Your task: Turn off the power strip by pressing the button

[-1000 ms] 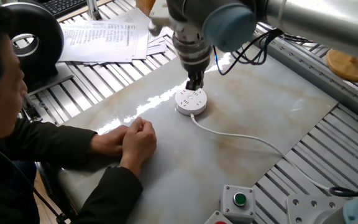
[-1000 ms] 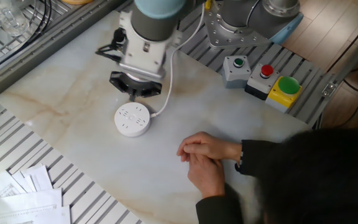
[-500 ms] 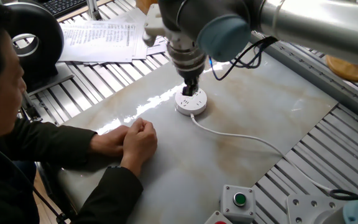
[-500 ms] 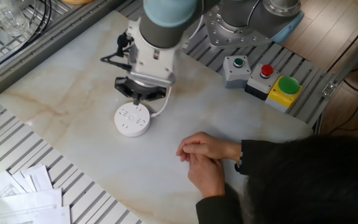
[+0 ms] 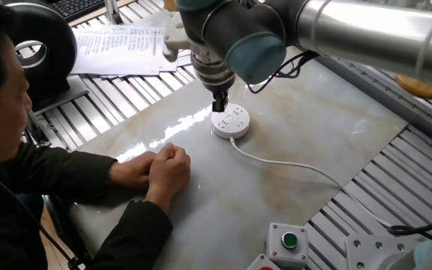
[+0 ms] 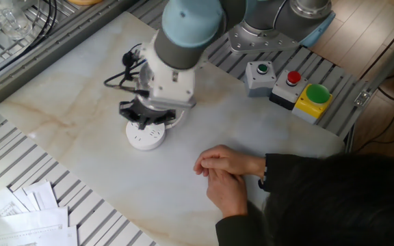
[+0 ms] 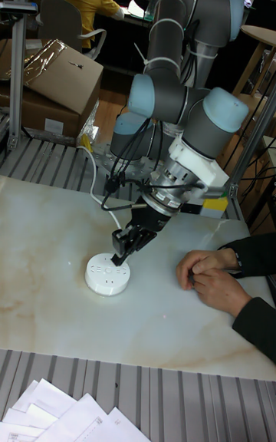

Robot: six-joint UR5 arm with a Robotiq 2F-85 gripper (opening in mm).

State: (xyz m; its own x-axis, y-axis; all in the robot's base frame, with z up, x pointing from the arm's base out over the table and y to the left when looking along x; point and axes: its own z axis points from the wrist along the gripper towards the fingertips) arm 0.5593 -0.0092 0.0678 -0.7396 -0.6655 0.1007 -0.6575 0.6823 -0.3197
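Observation:
The power strip (image 5: 233,124) (image 6: 144,139) (image 7: 105,276) is a round white puck with dark slots, lying flat on the marble slab (image 5: 291,142). Its thin white cord (image 5: 291,163) trails off toward the slab's edge. My gripper (image 5: 220,106) (image 6: 148,121) (image 7: 118,258) points down with its dark fingertips together just above the puck's top face, near its rim. In the other fixed view the gripper body covers the far half of the puck. The button is visible at the puck's centre; the fingertips are to one side of it.
A seated person's clasped hands (image 5: 162,168) (image 6: 219,170) (image 7: 205,270) rest on the slab close to the puck. A grey box with a green button (image 5: 287,241) (image 6: 259,74), a red-button box (image 6: 289,85) and a yellow box (image 6: 311,100) sit at the edge. Papers (image 5: 118,43) lie beyond.
My gripper has shifted a little sideways over the puck and come down slightly. The puck and the person's hands have not moved.

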